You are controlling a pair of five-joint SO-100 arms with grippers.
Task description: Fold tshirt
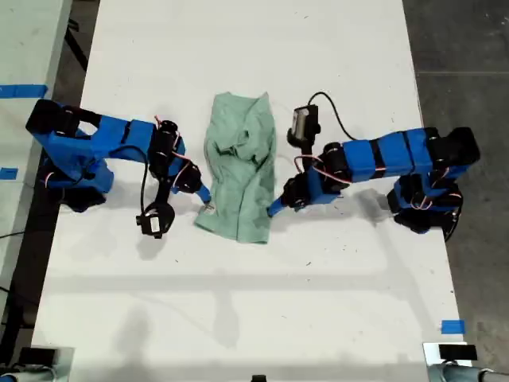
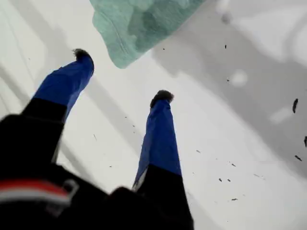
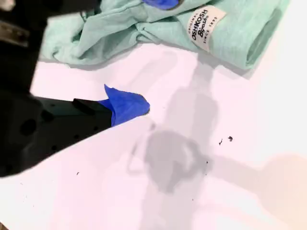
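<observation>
The pale mint-green tshirt lies crumpled into a narrow upright strip at the table's middle, between the two blue arms. My first gripper is at the shirt's lower corner on the exterior view's right. It is open with bare table between its fingers, and the tshirt corner lies just beyond the tips. My second gripper is at the shirt's edge on the exterior view's left. It is open, one finger down on the table and the other over the tshirt, near its white label.
The white table ends in dark floor at the exterior view's right. A second pale surface with blue tape stands at the exterior view's left. A blue tape mark sits near the table's front corner on that view's right. Black cables and camera modules hang off both arms.
</observation>
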